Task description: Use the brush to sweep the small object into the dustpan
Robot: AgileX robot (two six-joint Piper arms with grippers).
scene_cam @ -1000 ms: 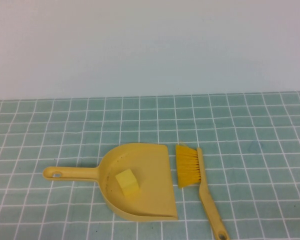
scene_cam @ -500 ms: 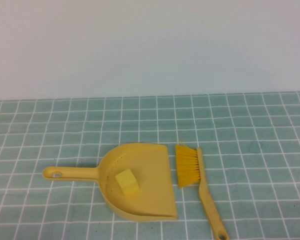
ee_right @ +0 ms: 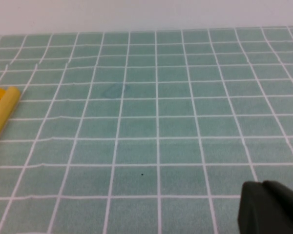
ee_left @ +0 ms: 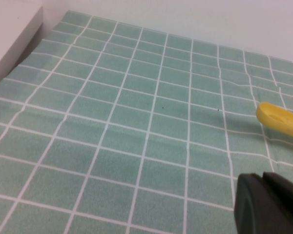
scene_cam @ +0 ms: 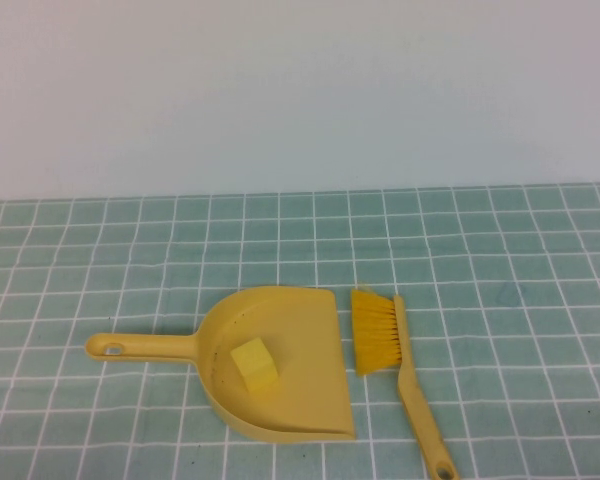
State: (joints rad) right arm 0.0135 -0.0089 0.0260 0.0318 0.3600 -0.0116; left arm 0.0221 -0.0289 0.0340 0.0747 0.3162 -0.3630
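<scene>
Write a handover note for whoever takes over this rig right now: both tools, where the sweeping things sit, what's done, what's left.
Left tool: shut, empty, parked over bare tablecloth off the dustpan's handle end.
Right tool: shut, empty, parked over the cloth to the right of the brush.
Pale-yellow cube: lying inside the dustpan scoop, near its middle.
Brush: flat on the cloth just right of the scoop's open edge, bristles toward the dustpan, handle pointing to the near edge.
Done: the cube is in the pan and the brush is set down.
Left: apparently nothing; neither arm shows in the high view.
</scene>
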